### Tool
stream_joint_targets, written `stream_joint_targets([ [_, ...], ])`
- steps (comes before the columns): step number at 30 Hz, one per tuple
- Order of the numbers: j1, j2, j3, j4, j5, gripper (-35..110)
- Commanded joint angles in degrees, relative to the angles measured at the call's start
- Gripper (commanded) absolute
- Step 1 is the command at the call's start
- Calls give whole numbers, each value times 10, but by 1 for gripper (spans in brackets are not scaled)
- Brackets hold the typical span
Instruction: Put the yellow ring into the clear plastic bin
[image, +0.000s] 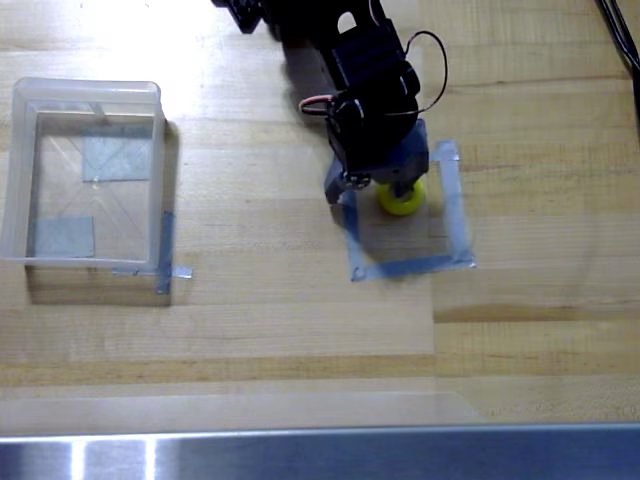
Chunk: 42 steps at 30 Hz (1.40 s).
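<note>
Here the overhead view counts one yellow ring (402, 197), one clear plastic bin (88, 92), one taped square outline (408, 266) and one black arm on a wooden table (300, 330). The ring sits inside the taped outline, toward its far side, right of the table's middle. The gripper (385, 182) stands directly over the ring with a finger reaching down to it; the arm's body hides the half-open jaws, so I cannot tell whether they have hold of the ring. The bin stands well apart at the far left, with two grey tape patches (116, 158) showing through its bottom. Bare wood lies between outline and bin. A metal strip (320, 455) runs along the near table edge.
</note>
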Motion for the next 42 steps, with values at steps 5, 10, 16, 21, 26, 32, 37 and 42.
stream_joint_targets([
  [5,-29,6,14,-11,4,30],
  [10,-30,-2,15,-11,1,30],
  [16,-23,-16,13,-6,1,18],
  [21,-24,-14,16,-1,0,-1],
  [26,-24,-3,9,-4,-1,3],
  [32,-22,4,10,-3,-1,4],
  [37,-22,11,16,-1,-1,4],
  [42,-18,83,9,37,-18,4],
])
